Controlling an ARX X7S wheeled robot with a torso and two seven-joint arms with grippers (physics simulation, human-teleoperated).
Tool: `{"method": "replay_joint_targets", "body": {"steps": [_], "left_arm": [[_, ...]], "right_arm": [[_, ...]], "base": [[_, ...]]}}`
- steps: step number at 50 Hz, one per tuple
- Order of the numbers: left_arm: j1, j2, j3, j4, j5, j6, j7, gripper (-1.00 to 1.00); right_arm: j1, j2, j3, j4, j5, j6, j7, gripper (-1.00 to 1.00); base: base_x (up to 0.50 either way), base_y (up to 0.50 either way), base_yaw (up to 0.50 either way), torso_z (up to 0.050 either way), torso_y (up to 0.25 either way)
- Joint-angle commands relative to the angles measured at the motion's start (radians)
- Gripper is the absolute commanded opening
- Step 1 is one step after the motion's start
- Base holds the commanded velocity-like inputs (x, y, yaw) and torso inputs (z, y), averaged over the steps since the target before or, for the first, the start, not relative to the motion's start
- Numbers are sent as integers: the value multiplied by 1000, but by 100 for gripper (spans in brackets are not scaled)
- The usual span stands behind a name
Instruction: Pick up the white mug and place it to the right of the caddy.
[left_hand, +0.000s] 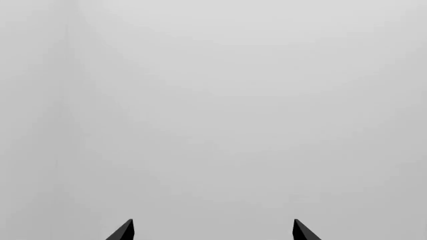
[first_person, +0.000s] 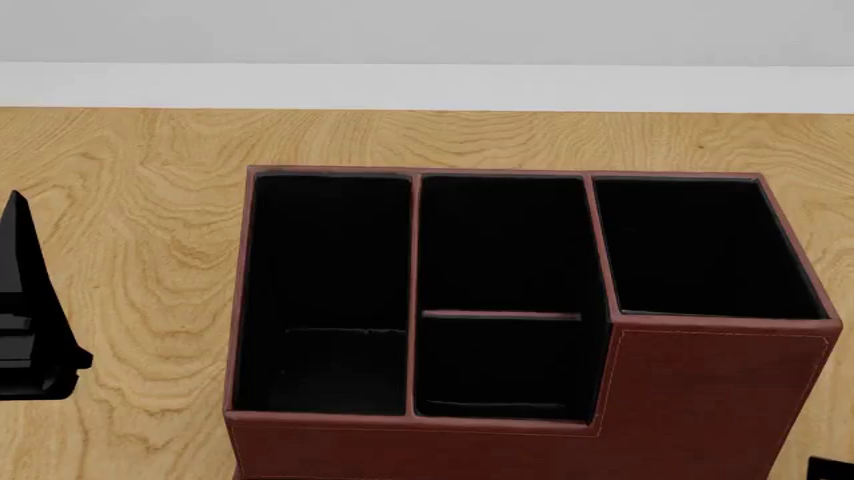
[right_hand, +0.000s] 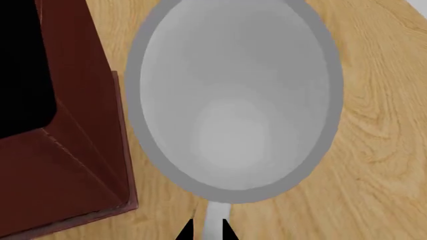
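Note:
In the right wrist view I look straight down into the white mug (right_hand: 233, 100), which stands close beside the reddish-brown caddy (right_hand: 77, 150) on the wooden table. My right gripper (right_hand: 208, 232) is shut on the mug's handle (right_hand: 215, 220), a dark fingertip on either side of it. Whether the mug rests on the wood or hangs just above it cannot be told. From the head camera the caddy (first_person: 694, 400) fills the middle, its black compartments empty; the mug is hidden there. My left gripper (left_hand: 213, 231) is open, facing only plain grey, with nothing between its fingers.
The wooden table (first_person: 134, 200) stretches left of and behind the caddy, ending at a pale wall strip (first_person: 427, 85). Part of my left arm (first_person: 27, 320) shows black at the left edge of the head view. A dark sliver (first_person: 834, 468) sits at its lower right corner.

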Motion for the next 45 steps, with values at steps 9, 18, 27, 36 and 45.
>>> {"method": "replay_joint_targets", "body": {"steps": [9,18,27,36,45], "left_arm": [[5,-3,1,-6,-5,11,4,100],[12,-8,-6,0,-9,17,3,100],[11,-9,-3,-1,-7,18,0,100],[7,-11,1,6,-4,12,-7,100],[2,-10,7,3,-1,11,-9,100]], "right_arm": [[6,-24,-7,31,-43,11,-16,-100],[13,-49,-21,73,-68,6,-42,-100],[13,-76,-37,131,-96,-8,-83,-100],[19,-104,-54,184,-126,-19,-116,-100],[22,-128,-66,226,-146,-29,-141,-100]], "base": [[0,0,0,1,1],[0,0,0,0,0],[0,0,0,0,0],[0,0,0,0,1],[0,0,0,0,0]]}}
